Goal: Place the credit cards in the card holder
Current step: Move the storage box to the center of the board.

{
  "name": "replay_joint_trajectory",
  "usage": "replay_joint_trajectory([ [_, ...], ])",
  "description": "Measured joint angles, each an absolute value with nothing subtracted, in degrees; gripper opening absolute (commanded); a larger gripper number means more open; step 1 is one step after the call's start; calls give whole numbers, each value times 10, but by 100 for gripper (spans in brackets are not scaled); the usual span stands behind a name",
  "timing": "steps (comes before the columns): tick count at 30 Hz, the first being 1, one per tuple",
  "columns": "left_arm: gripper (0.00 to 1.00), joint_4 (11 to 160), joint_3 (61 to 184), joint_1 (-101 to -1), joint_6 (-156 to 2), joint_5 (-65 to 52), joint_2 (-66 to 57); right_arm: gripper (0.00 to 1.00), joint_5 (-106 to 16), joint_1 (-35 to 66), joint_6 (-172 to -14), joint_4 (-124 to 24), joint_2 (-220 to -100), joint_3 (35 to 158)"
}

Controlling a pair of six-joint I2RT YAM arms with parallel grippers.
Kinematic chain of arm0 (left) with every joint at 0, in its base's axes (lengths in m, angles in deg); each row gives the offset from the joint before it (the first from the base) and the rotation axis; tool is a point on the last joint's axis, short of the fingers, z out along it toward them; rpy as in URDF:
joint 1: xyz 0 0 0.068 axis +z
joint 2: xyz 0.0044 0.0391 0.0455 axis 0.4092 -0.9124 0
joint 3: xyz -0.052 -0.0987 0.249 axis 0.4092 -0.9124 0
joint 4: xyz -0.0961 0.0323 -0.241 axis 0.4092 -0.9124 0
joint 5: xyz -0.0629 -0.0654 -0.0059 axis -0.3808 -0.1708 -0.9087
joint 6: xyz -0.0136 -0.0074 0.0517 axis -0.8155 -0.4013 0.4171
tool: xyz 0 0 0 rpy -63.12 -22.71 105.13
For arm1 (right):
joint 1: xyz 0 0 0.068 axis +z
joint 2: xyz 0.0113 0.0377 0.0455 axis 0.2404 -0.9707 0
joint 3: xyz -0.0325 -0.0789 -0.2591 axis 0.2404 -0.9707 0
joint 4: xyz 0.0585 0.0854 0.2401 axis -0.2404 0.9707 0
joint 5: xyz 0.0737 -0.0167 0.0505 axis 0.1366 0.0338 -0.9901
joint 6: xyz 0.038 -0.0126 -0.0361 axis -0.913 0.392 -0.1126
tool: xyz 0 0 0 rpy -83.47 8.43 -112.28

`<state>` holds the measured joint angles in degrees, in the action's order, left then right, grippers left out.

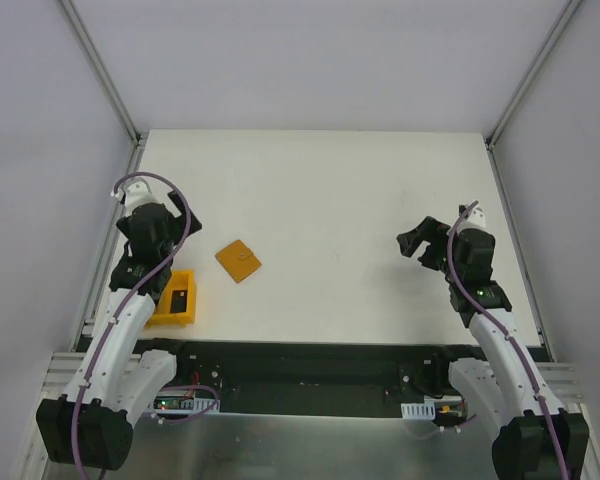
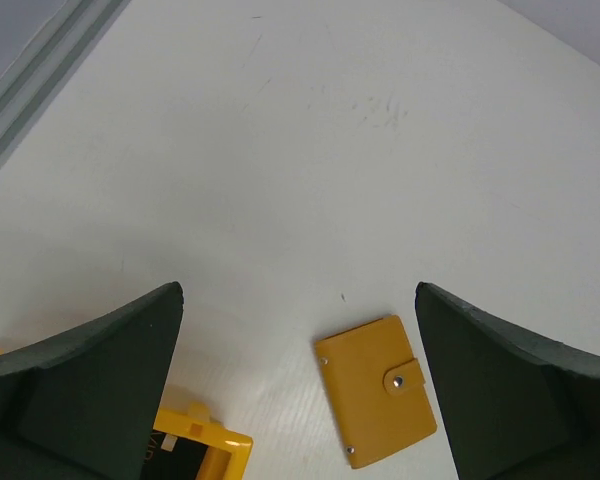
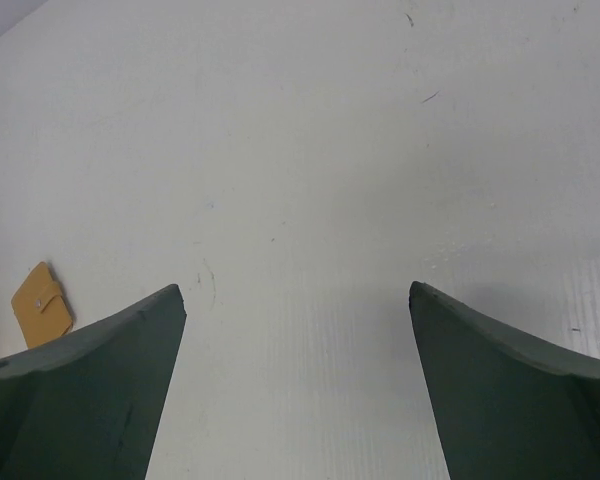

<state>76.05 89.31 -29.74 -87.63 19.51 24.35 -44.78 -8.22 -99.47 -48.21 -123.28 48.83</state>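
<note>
Overhead, a small orange card holder (image 1: 238, 261) lies closed on a white table (image 1: 330, 190), its snap tab fastened. Just left of the holder, toward the arm bases, sits a yellow bin (image 2: 225, 441) with a dark card (image 1: 179, 298) inside; other cards cannot be made out. The left gripper (image 2: 298, 290) hovers left of the holder, beyond the bin, jaws spread wide and empty. The right gripper (image 3: 293, 288) hangs well to the holder's right, also wide and empty. The task looks barely begun: no card is in the holder. The next move probably calls for unsnapping and opening the holder, one gripper pinning it.
</note>
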Motion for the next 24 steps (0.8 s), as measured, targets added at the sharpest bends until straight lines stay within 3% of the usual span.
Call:
replay_joint_trajectory([
  [10, 99, 636, 962, -297, -999, 295, 244, 96, -466, -82, -972, -435, -1245, 516],
  [16, 99, 599, 962, -293, -1006, 177, 300, 96, -486, -82, -972, -435, -1258, 522],
  [24, 99, 507, 961, -293, -1013, 84, 272, 96, -495, -82, -972, -431, -1292, 522],
])
